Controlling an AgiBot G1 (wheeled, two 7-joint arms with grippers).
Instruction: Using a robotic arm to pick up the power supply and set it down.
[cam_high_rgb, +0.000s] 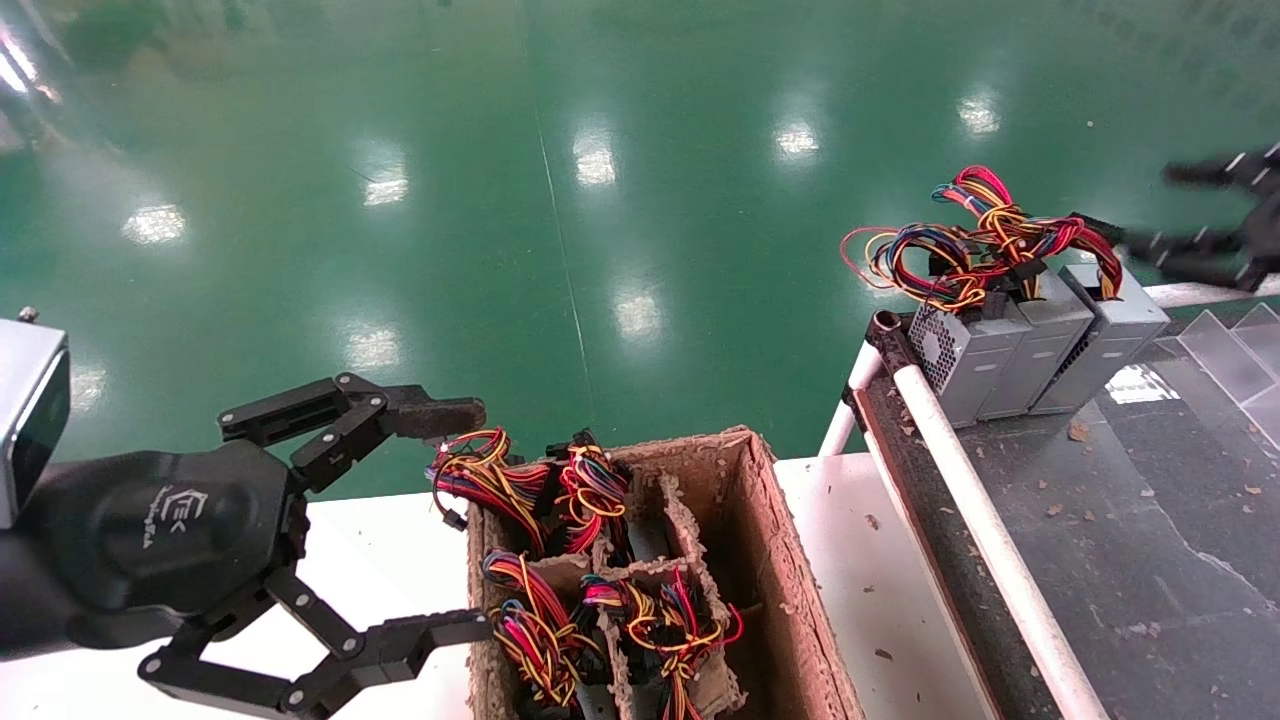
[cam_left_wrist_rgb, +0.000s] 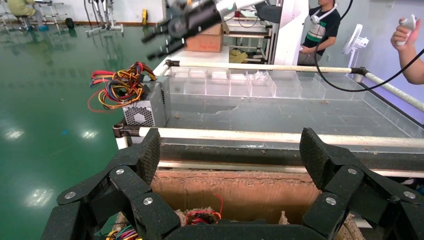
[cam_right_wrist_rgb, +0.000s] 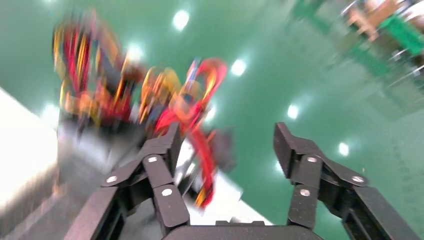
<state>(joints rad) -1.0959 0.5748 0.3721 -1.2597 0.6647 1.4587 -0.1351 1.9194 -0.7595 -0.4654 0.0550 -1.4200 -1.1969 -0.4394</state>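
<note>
Left gripper (cam_high_rgb: 445, 520) was held wide open beside the cardboard box (cam_high_rgb: 770, 560) of power supplies (cam_high_rgb: 600, 600), where snagging on loose wires (cam_high_rgb: 530, 485) was judged likely; right gripper (cam_high_rgb: 1200, 215), also open, was by the conveyor's three units (cam_high_rgb: 1040, 345).

Power supplies (cam_high_rgb: 1040, 345) right of box (cam_high_rgb: 790, 600)

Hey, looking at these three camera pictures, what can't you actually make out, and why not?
- Head view: bodies of the power supplies in the cardboard box lie under their wire bundles; the box's near end is cut off by the picture's edge.
- Head view: right gripper is partly out of frame.
- Right wrist view: the three power supplies on the belt are smeared by motion blur.
- Left wrist view: left gripper blocks most of the box.
</note>
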